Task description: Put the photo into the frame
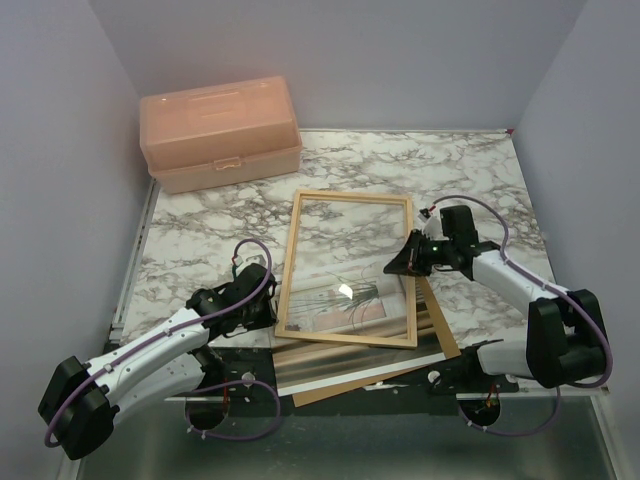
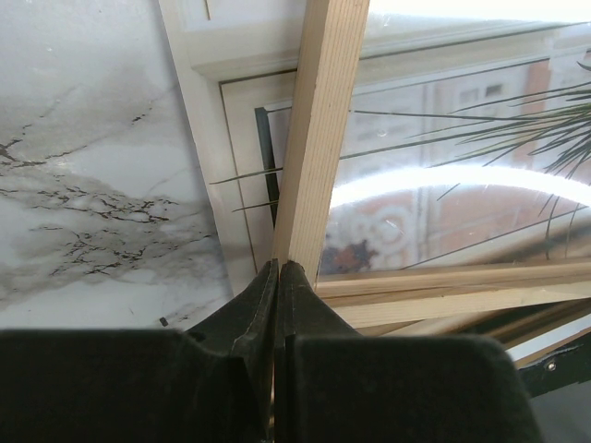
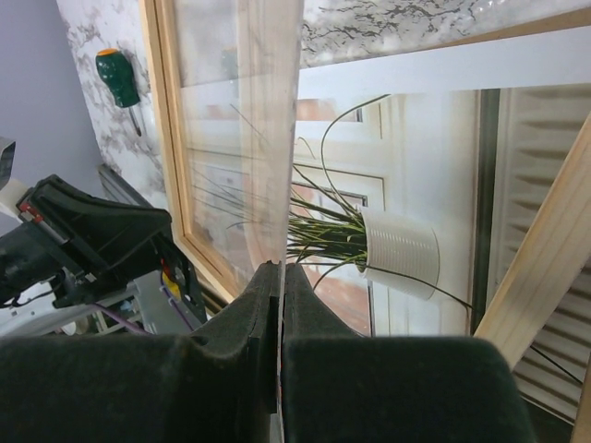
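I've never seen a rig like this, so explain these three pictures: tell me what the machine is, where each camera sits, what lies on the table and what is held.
The machine is a left arm and a right arm bolted to a marble table. One picture looks down from above; the other two come from a camera on each wrist. On the table sit a peach toolbox, a brown board, and the photo of a potted plant, with the frame over it. The left gripper is shut on the frame's near corner; the right gripper seems shut on a thin clear sheet.
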Robot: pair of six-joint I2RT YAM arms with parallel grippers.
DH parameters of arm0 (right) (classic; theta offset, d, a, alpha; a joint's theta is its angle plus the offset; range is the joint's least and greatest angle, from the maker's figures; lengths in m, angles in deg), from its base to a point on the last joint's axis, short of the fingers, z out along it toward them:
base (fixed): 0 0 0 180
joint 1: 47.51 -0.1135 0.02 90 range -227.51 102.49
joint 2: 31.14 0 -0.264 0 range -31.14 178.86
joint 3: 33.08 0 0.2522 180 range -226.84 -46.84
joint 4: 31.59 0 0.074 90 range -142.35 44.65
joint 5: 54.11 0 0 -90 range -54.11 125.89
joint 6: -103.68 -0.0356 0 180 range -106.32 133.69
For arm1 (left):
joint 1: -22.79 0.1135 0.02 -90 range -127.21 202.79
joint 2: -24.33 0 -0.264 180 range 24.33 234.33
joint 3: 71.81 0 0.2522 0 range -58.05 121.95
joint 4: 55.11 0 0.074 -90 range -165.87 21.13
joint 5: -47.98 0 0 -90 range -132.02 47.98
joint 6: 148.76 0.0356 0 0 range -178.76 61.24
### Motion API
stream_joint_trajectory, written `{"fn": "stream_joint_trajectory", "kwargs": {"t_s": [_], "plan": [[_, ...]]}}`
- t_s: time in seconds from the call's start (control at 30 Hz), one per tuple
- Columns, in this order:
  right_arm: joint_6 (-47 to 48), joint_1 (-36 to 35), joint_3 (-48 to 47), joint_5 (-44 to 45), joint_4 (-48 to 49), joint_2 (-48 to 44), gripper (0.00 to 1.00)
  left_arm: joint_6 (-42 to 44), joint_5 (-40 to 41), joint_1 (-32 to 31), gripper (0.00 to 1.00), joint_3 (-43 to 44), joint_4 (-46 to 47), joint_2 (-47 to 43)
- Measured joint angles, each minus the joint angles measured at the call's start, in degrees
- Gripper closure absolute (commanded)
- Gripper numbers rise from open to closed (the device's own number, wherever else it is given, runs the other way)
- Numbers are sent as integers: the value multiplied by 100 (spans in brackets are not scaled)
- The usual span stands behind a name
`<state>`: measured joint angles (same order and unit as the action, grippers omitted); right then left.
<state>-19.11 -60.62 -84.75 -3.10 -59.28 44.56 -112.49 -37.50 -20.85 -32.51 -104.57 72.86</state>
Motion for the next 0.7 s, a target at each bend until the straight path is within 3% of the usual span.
{"fn": "stream_joint_trajectory", "kwargs": {"t_s": [0.7], "plan": [[-693, 11, 498, 57, 833, -461, 99, 39, 2, 0, 98, 0, 20, 0]]}}
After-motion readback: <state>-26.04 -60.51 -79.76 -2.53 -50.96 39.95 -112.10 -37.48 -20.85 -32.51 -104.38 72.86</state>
